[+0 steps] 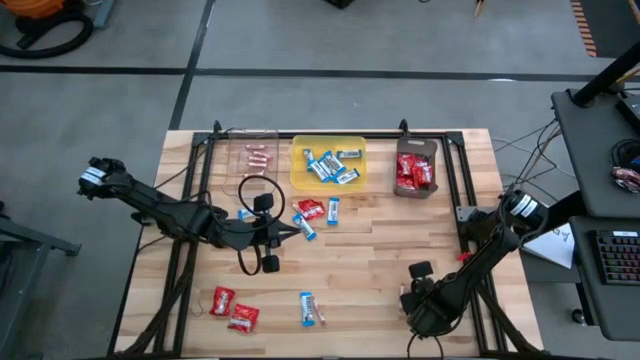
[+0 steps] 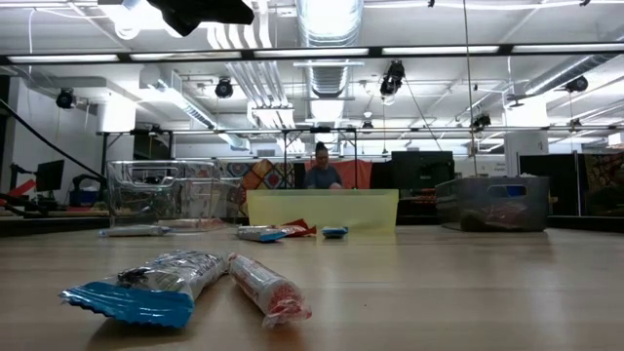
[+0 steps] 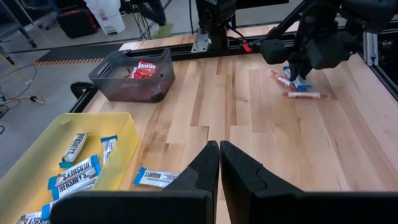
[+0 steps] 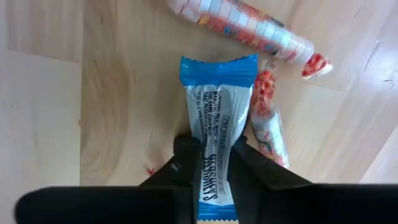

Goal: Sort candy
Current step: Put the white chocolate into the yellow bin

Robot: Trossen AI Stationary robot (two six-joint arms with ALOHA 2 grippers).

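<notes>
Candy is scattered over the wooden table (image 1: 380,250), some of it already in the yellow plastic tray (image 1: 300,180), the dark tray (image 1: 402,150) and the clear tray (image 1: 232,160). The right end effector (image 4: 210,163) is down at the near right of the table, its fingers pinched narrow around a blue-and-white wrapped bar (image 4: 215,124), with two thin pinkish sticks (image 4: 249,28) lying just beside it. We'd guess the bar is light, a bit crinkly and slippery in foil, so gripping across its middle looks sensible. The left end effector (image 3: 219,163) hangs fully closed and empty above the table's middle, near the yellow tray.
</notes>
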